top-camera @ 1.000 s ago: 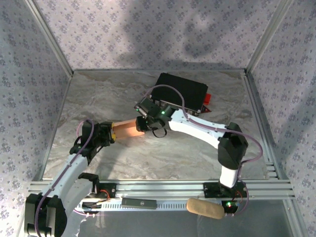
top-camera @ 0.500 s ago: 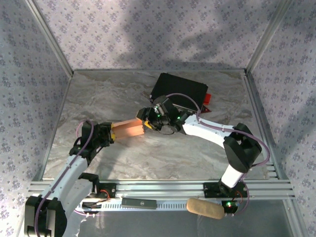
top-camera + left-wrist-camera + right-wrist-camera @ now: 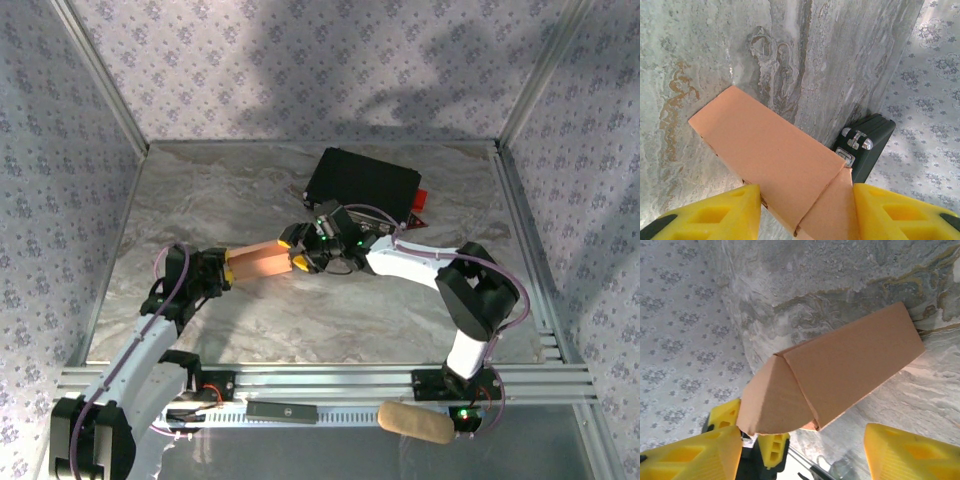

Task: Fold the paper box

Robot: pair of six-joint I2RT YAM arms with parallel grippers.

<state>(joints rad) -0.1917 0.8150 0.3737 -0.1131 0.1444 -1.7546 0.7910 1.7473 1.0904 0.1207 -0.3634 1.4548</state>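
Top external view is showing the rail (image 3: 350,380) nearest, running along the table's (image 3: 200,200) near edge. A tan roll (image 3: 415,422) and a black bar (image 3: 282,410) are lying just in front of it.

Past the rail, the left gripper (image 3: 228,270) is reaching in from the near left corner and pinching the box (image 3: 262,262) by its left end. In the left wrist view its yellow fingers (image 3: 715,215) are pressing on both sides of that end. The end flap (image 3: 832,215) is standing open between them, so this end of the box is not closed. The inside is hidden behind the flap, so I cannot tell what it is holding.

The box is a little left of the table's middle, pointing its long side toward the right gripper (image 3: 295,251). Whether it is resting on the table or hanging just above it I cannot tell.

The right gripper is spread wide, its yellow tips sitting either side of the box's right end. In the right wrist view its fingers (image 3: 910,455) are standing well apart, with the box lying beyond them. I cannot tell whether they are touching it.

Farthest, the case (image 3: 362,185) is lying by the far edge, right of the middle, with a red piece (image 3: 420,200) showing at its right end. Its lid is closed, the metal latches (image 3: 855,140) are showing, and its contents are hidden.
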